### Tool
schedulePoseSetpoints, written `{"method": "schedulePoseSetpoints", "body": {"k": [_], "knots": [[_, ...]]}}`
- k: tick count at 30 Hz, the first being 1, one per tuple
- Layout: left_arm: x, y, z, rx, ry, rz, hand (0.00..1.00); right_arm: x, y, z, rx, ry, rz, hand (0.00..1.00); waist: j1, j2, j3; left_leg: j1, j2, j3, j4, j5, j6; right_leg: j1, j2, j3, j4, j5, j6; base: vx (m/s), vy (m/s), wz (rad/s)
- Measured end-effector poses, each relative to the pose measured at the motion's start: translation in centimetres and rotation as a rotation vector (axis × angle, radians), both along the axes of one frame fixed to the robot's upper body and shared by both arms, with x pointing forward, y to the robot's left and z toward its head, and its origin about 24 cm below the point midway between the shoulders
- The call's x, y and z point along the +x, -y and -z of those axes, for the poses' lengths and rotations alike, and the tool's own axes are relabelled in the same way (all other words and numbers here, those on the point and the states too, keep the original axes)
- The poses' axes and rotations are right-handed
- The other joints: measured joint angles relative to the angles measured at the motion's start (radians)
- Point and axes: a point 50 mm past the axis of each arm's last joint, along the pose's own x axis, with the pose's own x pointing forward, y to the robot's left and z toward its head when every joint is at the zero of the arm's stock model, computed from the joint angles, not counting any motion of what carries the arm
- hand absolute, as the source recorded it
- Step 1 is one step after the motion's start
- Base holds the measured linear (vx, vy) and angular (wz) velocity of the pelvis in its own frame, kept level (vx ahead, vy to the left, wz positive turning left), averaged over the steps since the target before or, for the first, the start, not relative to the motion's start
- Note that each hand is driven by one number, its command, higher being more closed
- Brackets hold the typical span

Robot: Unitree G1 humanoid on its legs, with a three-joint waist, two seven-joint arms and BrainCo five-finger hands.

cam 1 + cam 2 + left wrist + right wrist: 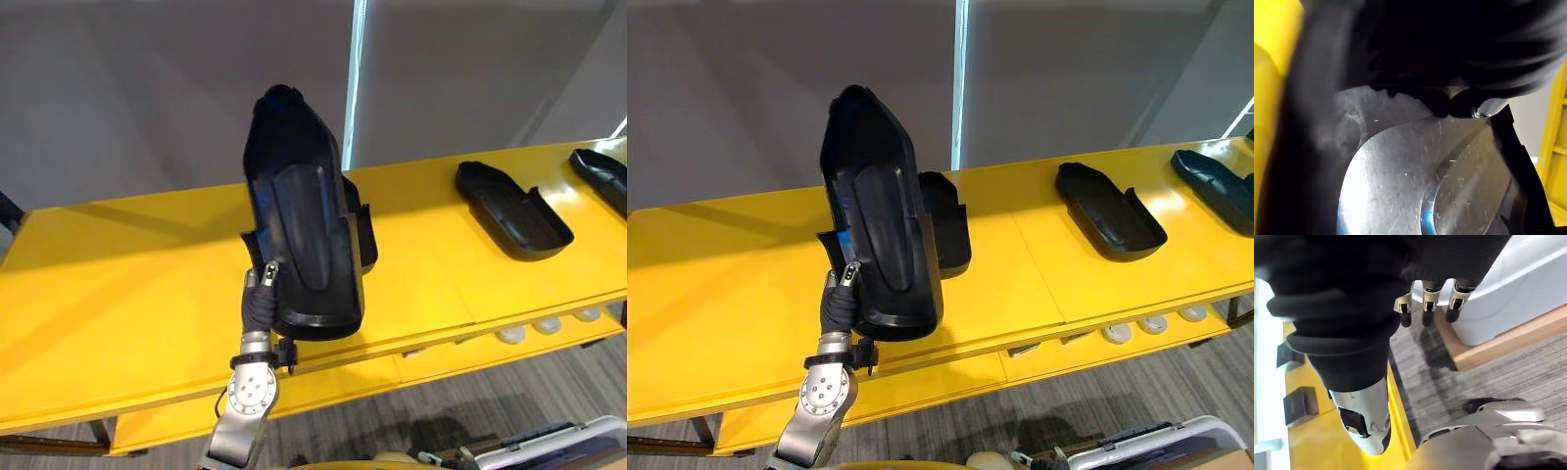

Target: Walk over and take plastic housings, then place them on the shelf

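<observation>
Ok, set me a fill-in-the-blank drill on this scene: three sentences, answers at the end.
1. The upright housing is gripped by the hand on the robot's ____ side.
2. The shelf behind it is coloured ____.
3. The right hand, fingers relaxed over the floor, holds ____.

Missing words: left; yellow; nothing.

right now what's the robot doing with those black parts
The left robot hand grips a black plastic housing upright over the yellow shelf; it is not set down yet. Others lie on the shelf top: a second housing right behind the held one, a third housing further right, and a fourth housing at the far right edge. The right robot hand hangs idle, fingers relaxed, beside a white bin.
</observation>
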Motion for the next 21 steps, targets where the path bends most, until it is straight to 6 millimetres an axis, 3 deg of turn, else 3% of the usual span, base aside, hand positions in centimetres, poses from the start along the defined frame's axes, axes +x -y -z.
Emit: {"method": "schedulePoseSetpoints", "body": {"k": [2, 3, 4, 6, 8, 9, 10, 11, 12, 13, 14, 15, 16, 18, 19, 20, 21], "knots": [[0.1, 0.1, -0.1, -0.005, 0.006, 0.001, 1.00, 0.5, -0.1, -0.1, -0.001, 0.012, -0.009, 0.00, 0.003, -0.009, 0.011, -0.053, 0.005, 0.023, 0.082, -0.016, -0.005, -0.020, -0.017, -0.015, 0.003, 0.015, -0.012, -0.01, -0.013, 0.21], [0.2, 0.1, -0.3, -0.015, 0.011, -0.006, 1.00, 1.0, -0.2, -0.1, -0.002, 0.024, -0.013, 0.00, 0.001, -0.005, 0.016, -0.116, 0.066, 0.158, 0.217, -0.088, 0.018, -0.046, -0.020, -0.028, 0.020, 0.016, -0.013, -0.06, -0.038, 0.14], [0.3, 0.1, -0.3, -0.021, 0.012, -0.013, 1.00, 1.2, -0.2, -0.2, -0.003, 0.027, -0.017, 0.00, -0.002, -0.008, 0.020, -0.162, 0.143, 0.239, 0.355, -0.140, 0.018, -0.061, -0.035, -0.041, 0.032, 0.011, -0.022, -0.06, -0.024, 0.15], [0.4, 0.4, -0.5, -0.046, 0.015, -0.012, 1.00, 1.0, 0.0, -0.1, -0.010, 0.017, -0.019, 0.00, -0.007, -0.015, 0.026, -0.167, 0.232, 0.271, 0.457, -0.166, 0.005, -0.065, -0.072, -0.051, 0.044, 0.008, -0.017, -0.06, 0.102, 0.21], [0.6, 1.1, -0.9, -0.072, 0.030, 0.006, 1.00, 0.0, 0.3, 0.0, -0.019, -0.007, -0.019, 0.00, -0.023, -0.013, 0.026, -0.163, 0.295, 0.252, 0.471, -0.160, -0.014, -0.072, -0.117, -0.072, 0.076, -0.018, 0.023, -0.06, 0.245, 0.37], [0.8, 1.4, -1.2, -0.086, 0.040, 0.017, 1.00, -0.4, 0.6, 0.0, -0.028, -0.023, -0.022, 0.00, -0.035, 0.009, 0.024, -0.166, 0.320, 0.226, 0.459, -0.149, -0.031, -0.082, -0.136, -0.089, 0.101, -0.033, 0.047, -0.06, 0.454, 0.58], [1.0, 1.9, -1.6, -0.099, 0.059, 0.031, 1.00, -0.9, 1.3, 0.0, -0.045, -0.034, 0.002, 0.00, -0.050, 0.037, 0.026, -0.151, 0.340, 0.186, 0.384, -0.106, -0.079, -0.100, -0.167, -0.106, 0.151, -0.049, 0.082, -0.06, 0.492, 0.60], [1.1, 2.0, -1.7, -0.105, 0.063, 0.034, 1.00, -1.0, 1.5, 0.0, -0.051, -0.036, 0.007, 0.00, -0.053, 0.050, 0.022, -0.146, 0.344, 0.170, 0.350, -0.070, -0.084, -0.108, -0.176, -0.112, 0.166, -0.055, 0.103, -0.05, 0.469, 0.51], [1.1, 2.3, -1.9, -0.112, 0.068, 0.042, 1.00, -1.1, 1.8, -0.1, -0.059, -0.041, 0.018, 0.00, -0.053, 0.062, 0.017, -0.137, 0.337, 0.128, 0.322, -0.081, -0.155, -0.119, -0.192, -0.124, 0.182, -0.056, 0.127, -0.03, 0.427, 0.52], [1.2, 2.5, -2.1, -0.109, 0.077, 0.053, 1.00, -1.0, 1.5, 0.0, -0.057, -0.041, 0.026, 0.00, -0.054, 0.056, 0.014, -0.138, 0.301, 0.110, 0.310, -0.135, -0.185, -0.110, -0.225, -0.136, 0.180, -0.037, 0.161, -0.04, 0.528, 0.50], [1.2, 2.3, -2.0, -0.086, 0.079, 0.059, 1.00, -1.0, 0.9, 0.1, -0.045, -0.038, 0.037, 0.00, -0.052, 0.014, 0.017, -0.149, 0.261, 0.111, 0.334, -0.144, -0.165, -0.108, -0.263, -0.134, 0.163, -0.012, 0.177, -0.06, 0.588, 0.39], [1.2, 2.0, -1.9, -0.073, 0.075, 0.055, 1.00, -1.0, 0.5, 0.2, -0.040, -0.040, 0.041, 0.00, -0.041, -0.003, 0.015, -0.173, 0.244, 0.111, 0.369, -0.163, -0.144, -0.101, -0.279, -0.132, 0.137, 0.024, 0.180, -0.08, 0.546, 0.07], [1.2, 1.5, -1.8, -0.071, 0.072, 0.039, 1.00, -1.0, 0.2, 0.2, -0.037, -0.042, 0.042, 0.00, -0.025, -0.006, 0.016, -0.207, 0.236, 0.118, 0.420, -0.195, -0.118, -0.113, -0.289, -0.124, 0.115, 0.079, 0.164, -0.12, 0.506, -0.27], [1.4, 0.6, -1.7, -0.068, 0.072, -0.010, 1.00, -0.4, 0.2, 0.1, -0.038, -0.029, 0.032, 0.00, 0.001, -0.002, 0.020, -0.208, 0.230, 0.168, 0.437, -0.226, -0.087, -0.158, -0.299, -0.111, 0.127, 0.167, 0.046, -0.13, 0.431, -0.63], [1.4, 0.0, -1.6, -0.067, 0.069, -0.038, 1.00, 0.2, 0.7, 0.0, -0.052, -0.021, 0.022, 0.00, 0.008, 0.010, 0.027, -0.180, 0.209, 0.203, 0.404, -0.222, -0.070, -0.195, -0.320, -0.143, 0.161, 0.212, -0.063, -0.12, 0.348, -0.68], [1.3, -0.3, -1.5, -0.065, 0.066, -0.050, 1.00, 0.4, 0.7, -0.1, -0.054, -0.014, 0.018, 0.00, 0.005, 0.009, 0.028, -0.165, 0.197, 0.217, 0.383, -0.215, -0.057, -0.214, -0.326, -0.144, 0.202, 0.184, -0.071, -0.13, 0.373, -0.48], [1.3, -0.5, -1.3, -0.061, 0.057, -0.059, 1.00, 0.6, 0.4, -0.1, -0.046, -0.004, 0.013, 0.00, -0.012, 0.009, 0.029, -0.141, 0.175, 0.221, 0.348, -0.201, -0.035, -0.239, -0.294, -0.113, 0.300, 0.091, -0.011, -0.10, 0.274, 0.04]]}}
